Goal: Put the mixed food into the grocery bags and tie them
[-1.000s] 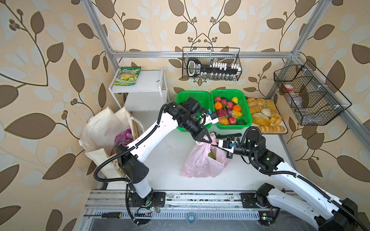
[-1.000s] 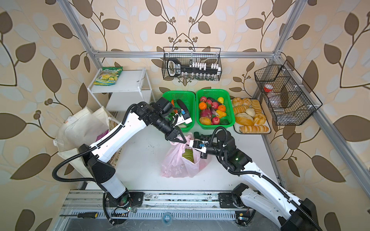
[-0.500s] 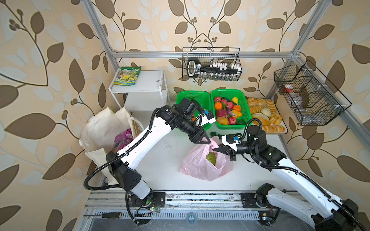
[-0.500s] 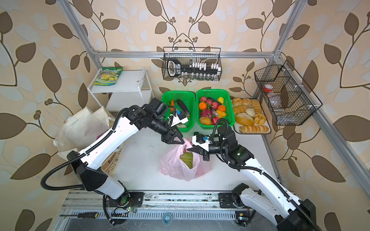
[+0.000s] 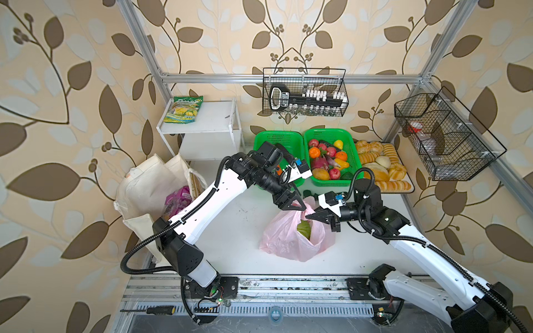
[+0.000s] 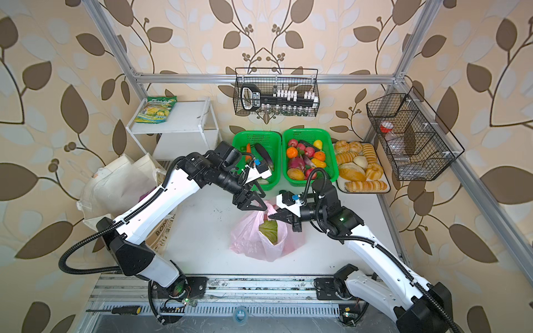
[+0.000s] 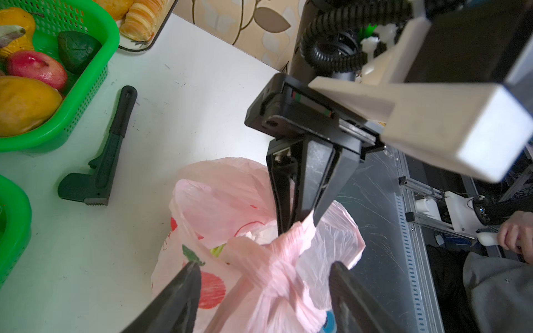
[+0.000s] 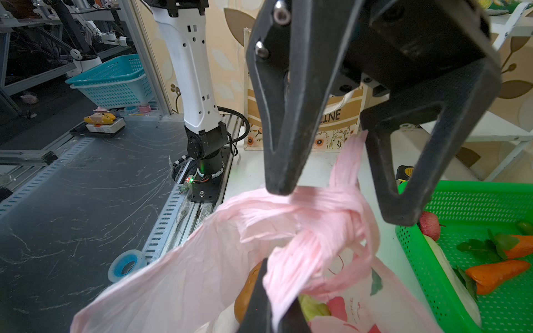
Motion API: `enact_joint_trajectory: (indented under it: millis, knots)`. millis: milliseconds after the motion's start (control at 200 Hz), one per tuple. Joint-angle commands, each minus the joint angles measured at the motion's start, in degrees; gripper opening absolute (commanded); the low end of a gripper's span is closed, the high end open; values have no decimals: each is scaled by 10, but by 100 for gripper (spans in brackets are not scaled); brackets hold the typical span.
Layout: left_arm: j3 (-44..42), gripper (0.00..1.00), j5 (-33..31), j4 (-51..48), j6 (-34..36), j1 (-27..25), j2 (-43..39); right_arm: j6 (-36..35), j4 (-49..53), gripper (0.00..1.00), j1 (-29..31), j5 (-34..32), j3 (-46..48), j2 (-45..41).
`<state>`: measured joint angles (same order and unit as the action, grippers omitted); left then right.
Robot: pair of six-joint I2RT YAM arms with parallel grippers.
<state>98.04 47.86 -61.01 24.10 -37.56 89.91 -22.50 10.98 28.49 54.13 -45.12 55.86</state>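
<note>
**Pink plastic bag** [image 5: 291,245] near the middle of the table [image 5: 242,230], just in front of the green baskets [image 5: 328,182]. Its two handles are crossed into a loose knot [image 8: 326,213] above the mouth. A green cabbage [image 5: 304,229] shows through the gap below the knot, and a brown potato [image 8: 248,291] lies beside it.

The right gripper [image 5: 309,215] is closed tight on one handle [image 8: 288,276]. It pinches the gathered strand and holds it up, probably to keep tension on the knot and stop the thin film from slumping.

The left gripper [image 5: 294,205] stands wide, one finger on each side of the knot, gripping nothing. From there it could likely take the free handle end for another pull.

The knot looks only partly drawn down, so tying is judged unfinished.

The canvas tote [image 5: 150,184] stands at the left, beside the white shelf [image 5: 213,121] and well apart from the bag. Its mouth is open, a purple packet [image 5: 177,199] shows inside, and no knot is visible.
</note>
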Motion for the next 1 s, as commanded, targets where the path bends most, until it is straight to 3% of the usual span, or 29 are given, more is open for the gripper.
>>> enact_joint_trajectory:
  millis: [0,280,515,645,785,860,1000]
  knots:
    - [14,73,26,-15,26,-8,13,-8,6,0,-3,22,-18,-3]
    - [44,65,46,-24,28,-23,41,-7,6,0,-5,28,-16,-7]
    - [43,29,63,-23,19,-25,36,-8,12,0,-7,25,-12,-8]
    - [35,19,68,-14,13,-25,27,-11,20,0,-7,20,-11,-10]
    - [24,0,72,-7,10,-25,19,-3,21,0,-7,13,-7,-17]
    - [20,0,73,-6,4,-24,17,8,18,0,-7,2,-7,-24]
    - [19,0,69,-7,-28,-24,19,28,16,20,-8,-48,-2,-51]
